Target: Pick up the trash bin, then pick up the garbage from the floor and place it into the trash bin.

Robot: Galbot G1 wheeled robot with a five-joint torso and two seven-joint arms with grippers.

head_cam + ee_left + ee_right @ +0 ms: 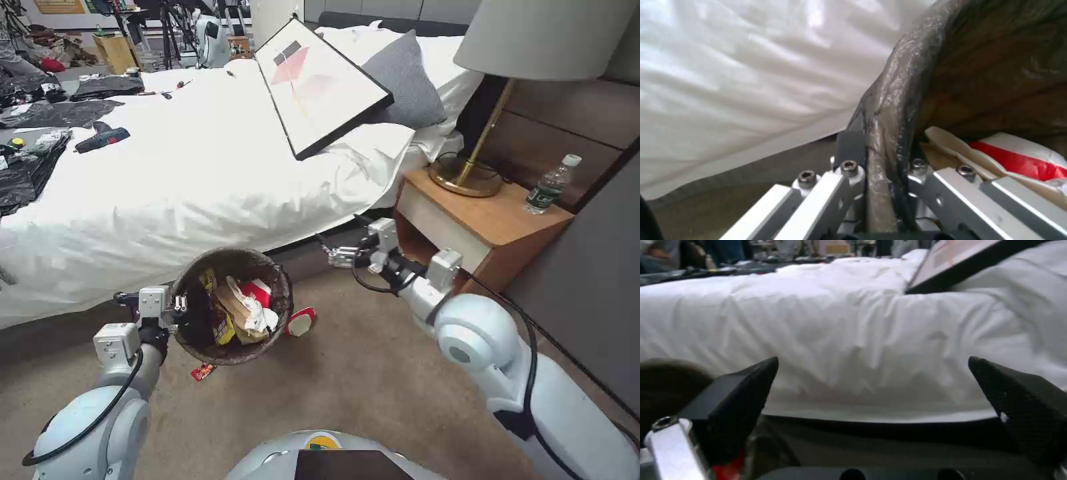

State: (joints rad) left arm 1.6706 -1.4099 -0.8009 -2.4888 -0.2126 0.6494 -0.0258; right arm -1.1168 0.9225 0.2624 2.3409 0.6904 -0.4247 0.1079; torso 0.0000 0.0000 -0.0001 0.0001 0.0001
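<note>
The trash bin (233, 353), lined with a dark crinkled bag, hangs tilted just above the carpet in front of the bed. My left gripper (180, 305) is shut on its near-left rim; the left wrist view shows the bag-covered rim (889, 110) pinched between the jaws of the left gripper (882, 160). Inside lie a yellow wrapper (223, 327), brown paper, white tissue (257, 313) and a red-and-white cup (1018, 160). On the floor, a crushed red-and-white cup (301, 323) rests beside the bin and a small red wrapper (202, 371) below it. My right gripper (328, 253) (876, 396) hovers open and holds nothing, right of the bin.
The white bed (187, 173) runs across the back, carrying a framed picture (320, 83), a grey pillow (407, 80), a drill (103, 139) and black bags (27, 170). A wooden nightstand (493, 227) at right holds a lamp (480, 153) and a water bottle (550, 187).
</note>
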